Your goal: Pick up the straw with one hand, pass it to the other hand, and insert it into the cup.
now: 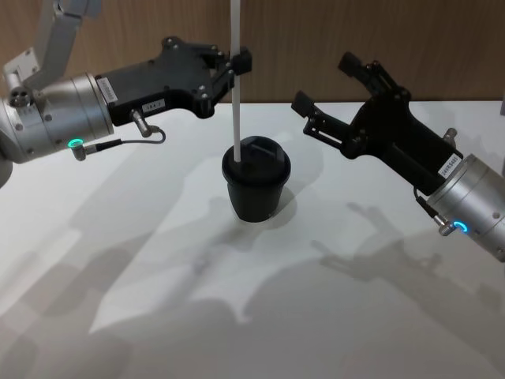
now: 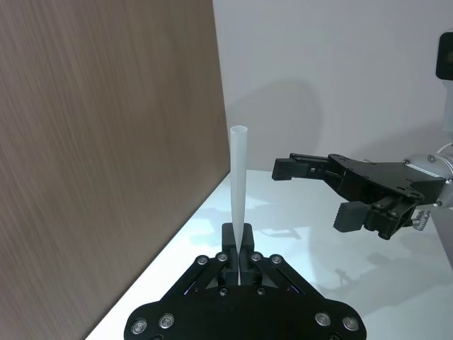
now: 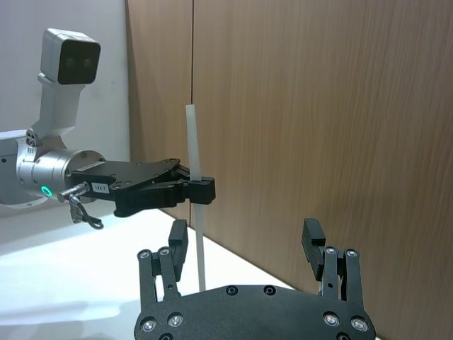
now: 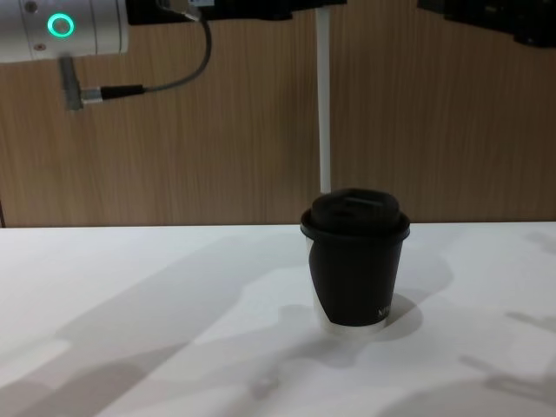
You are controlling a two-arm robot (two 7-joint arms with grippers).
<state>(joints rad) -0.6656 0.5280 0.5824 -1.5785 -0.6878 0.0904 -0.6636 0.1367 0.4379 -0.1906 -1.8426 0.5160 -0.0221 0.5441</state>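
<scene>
Small matte black paper cup [image 1: 256, 188] with domed black plastic lid: upright mid-surface [image 1: 142, 260].

Long thin white tube straw [image 1: 237, 87]: held vertical, lower end at the lid, probably lined up for insertion; whether it has entered the opening cannot be made out; top cut off in head view.

Left gripper [image 1: 233, 69]: clamped on the straw above the cup.

Right gripper [image 1: 338, 96]: jaws spread, empty, held in the air above and to the right of the cup.
</scene>
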